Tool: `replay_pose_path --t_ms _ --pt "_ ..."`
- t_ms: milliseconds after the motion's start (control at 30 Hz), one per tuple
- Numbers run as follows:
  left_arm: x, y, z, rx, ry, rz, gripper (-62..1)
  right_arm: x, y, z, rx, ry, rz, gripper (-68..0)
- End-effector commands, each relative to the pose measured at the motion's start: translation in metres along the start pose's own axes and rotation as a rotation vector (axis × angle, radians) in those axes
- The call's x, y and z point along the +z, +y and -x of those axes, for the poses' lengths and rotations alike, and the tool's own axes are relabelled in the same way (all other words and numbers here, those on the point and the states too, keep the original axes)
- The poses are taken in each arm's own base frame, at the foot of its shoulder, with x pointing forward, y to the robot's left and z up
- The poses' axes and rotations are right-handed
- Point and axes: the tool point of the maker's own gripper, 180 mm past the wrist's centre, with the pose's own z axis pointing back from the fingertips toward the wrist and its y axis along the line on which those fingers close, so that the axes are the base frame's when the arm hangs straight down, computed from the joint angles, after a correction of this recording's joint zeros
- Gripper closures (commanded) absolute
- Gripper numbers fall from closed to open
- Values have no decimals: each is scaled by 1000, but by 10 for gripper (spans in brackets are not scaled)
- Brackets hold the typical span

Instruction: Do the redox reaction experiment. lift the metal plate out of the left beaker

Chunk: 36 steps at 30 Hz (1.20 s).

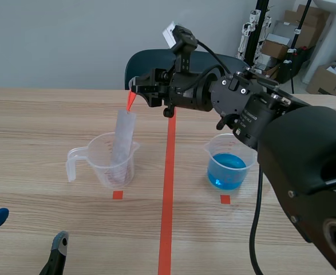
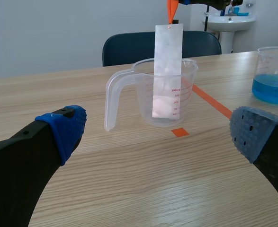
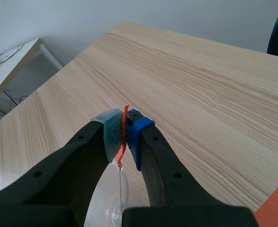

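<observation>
My right gripper (image 3: 123,132) pinches the orange tag (image 2: 171,12) atop the metal plate (image 1: 123,134), whose lower half stands inside the left beaker (image 1: 107,166).

I hold the tag rather than the plate, I judge so the pads stay clear of the rim for a straight lift. My left gripper (image 1: 27,230) rests wide open, well short of the beaker. The blue-filled right beaker (image 1: 228,166) stands across the tape line (image 1: 168,189).
</observation>
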Motion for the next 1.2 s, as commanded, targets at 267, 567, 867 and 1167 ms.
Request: replay_pose_path --t_ms 267,567,867,1167 --pt "-4 0 -7 -1 -36 2 -623 1 2 -34 48 -63 -19 -4" --pt "-4 0 -7 -1 -35 2 -623 0 14 -42 78 -74 -68 -4" --pt "-4 0 -7 -1 -35 2 -623 -5 24 -39 88 -41 -88 -4" --pt "-4 0 -7 -1 -35 2 -623 -10 32 -33 50 -14 -113 -4"
